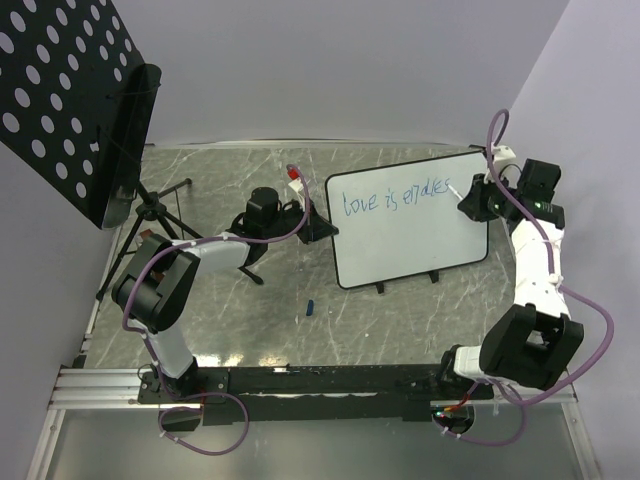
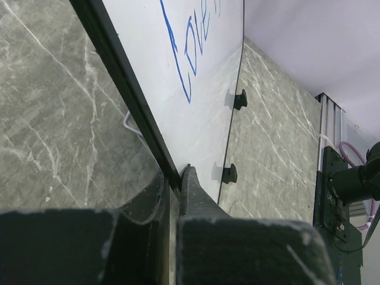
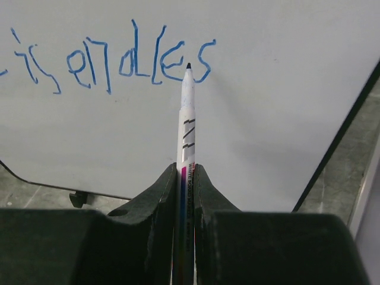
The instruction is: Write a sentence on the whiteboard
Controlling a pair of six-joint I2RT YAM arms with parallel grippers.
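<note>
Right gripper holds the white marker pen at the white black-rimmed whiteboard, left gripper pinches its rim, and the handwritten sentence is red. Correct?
Not red: the right wrist view shows the sentence in blue. The rest stands: right gripper holding the marker pen at the whiteboard, left gripper pinching its rim.

The left tool [image 2: 176, 181] was pinched tight on the thin black rim of the whiteboard [image 2: 208, 119], which slanted up and away across the view. Blue handwriting [image 2: 176, 59] ran over its upper part, only "love" readable before the frame cut it off. Two small black feet [image 2: 239, 99] stuck out along the far rim over the grey marbled table [image 2: 59, 119]. A purple cable [image 2: 350, 155] looped at the right.
</note>
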